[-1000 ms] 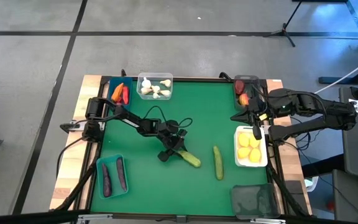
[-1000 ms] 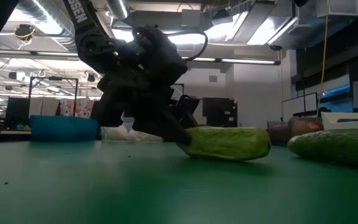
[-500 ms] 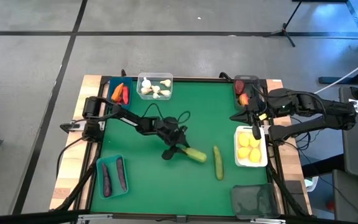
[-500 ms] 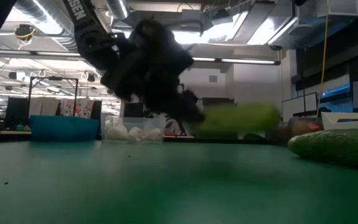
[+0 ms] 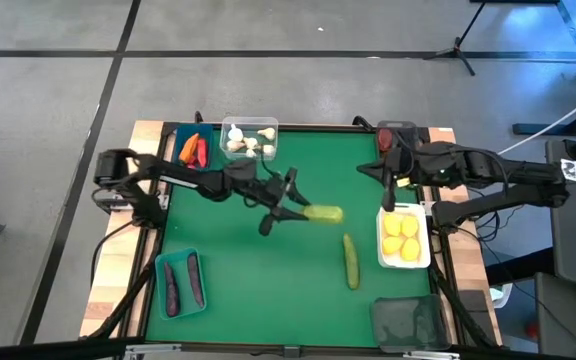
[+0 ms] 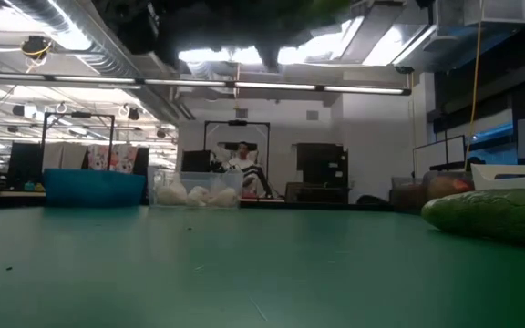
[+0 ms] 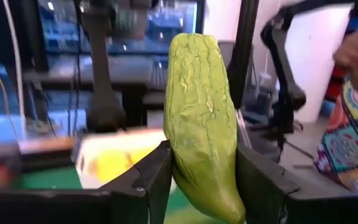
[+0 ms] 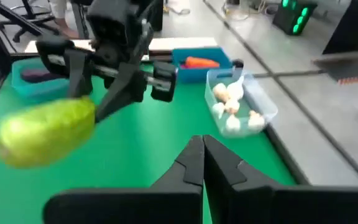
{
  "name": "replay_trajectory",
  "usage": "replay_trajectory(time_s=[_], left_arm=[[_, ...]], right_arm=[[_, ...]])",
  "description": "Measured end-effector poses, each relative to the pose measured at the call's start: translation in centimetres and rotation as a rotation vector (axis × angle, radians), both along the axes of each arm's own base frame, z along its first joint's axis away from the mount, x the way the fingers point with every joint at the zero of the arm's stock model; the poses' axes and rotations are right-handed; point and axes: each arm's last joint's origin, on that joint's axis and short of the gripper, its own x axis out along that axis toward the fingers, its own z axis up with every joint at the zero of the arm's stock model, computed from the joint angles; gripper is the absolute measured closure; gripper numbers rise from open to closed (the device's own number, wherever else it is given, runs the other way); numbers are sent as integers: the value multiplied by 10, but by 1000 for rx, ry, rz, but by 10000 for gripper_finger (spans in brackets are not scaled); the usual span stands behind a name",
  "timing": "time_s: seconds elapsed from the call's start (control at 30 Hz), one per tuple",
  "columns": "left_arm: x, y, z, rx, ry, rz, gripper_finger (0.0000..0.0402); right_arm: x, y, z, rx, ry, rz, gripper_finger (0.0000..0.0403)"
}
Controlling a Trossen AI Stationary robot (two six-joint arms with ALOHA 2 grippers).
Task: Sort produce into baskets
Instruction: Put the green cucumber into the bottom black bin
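Observation:
My left gripper (image 5: 296, 209) is shut on a green cucumber (image 5: 324, 213) high above the middle of the green table; the right wrist view shows both from the side, with the cucumber (image 8: 45, 134) in the air. A second cucumber (image 5: 351, 262) lies on its side on the mat and also shows in the low view (image 6: 490, 215). My right gripper (image 5: 385, 198) is shut and empty (image 8: 204, 158), hovering just left of the white tray of lemons (image 5: 424, 262). A dark, empty tray (image 5: 408, 322) sits at the near right. My left gripper pinches the cucumber between its two fingers (image 7: 156, 180), one on each side of the end nearest the wrist (image 7: 197, 177). The fingers come roughly level from the table's left and lie along the cucumber. It sticks out forward past the fingertips, lifted clear of the table.
A blue tray with carrot and peppers (image 5: 193, 148), a clear tray with garlic (image 5: 249, 138) and a dark tray with apples (image 5: 396, 136) line the far edge. A teal tray with eggplants (image 5: 180, 283) sits at the near left. Open mat lies at the middle and near middle.
My left gripper has risen with the cucumber, out of the top of the low view, and gone toward the far edge. The cucumber, which lay on the mat, is lifted clear and now points toward the table's right. My right gripper has moved a little toward the table's left.

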Motion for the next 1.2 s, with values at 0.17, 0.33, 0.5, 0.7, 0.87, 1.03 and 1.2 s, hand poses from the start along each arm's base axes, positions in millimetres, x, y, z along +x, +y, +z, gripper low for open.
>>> replay_trajectory(time_s=[0.17,0.33,0.5,0.7,0.87,1.03,1.2], left_arm=[[-21,8,30,51,-104,28,252],[-41,12,61,95,-217,56,250],[-54,10,79,148,-295,61,252],[-57,10,84,159,-313,66,250],[-56,13,82,160,-305,77,249],[-56,14,82,180,-315,95,249],[-56,15,82,193,-316,132,249]], right_arm=[[13,0,3,-111,-53,7,402],[23,-1,-5,-234,-207,16,402],[32,1,-31,-280,-360,53,401],[45,4,-51,-261,-424,139,334],[56,5,-53,-251,-458,148,191],[68,6,-51,-255,-558,135,61],[73,6,-47,-269,-643,142,23]])
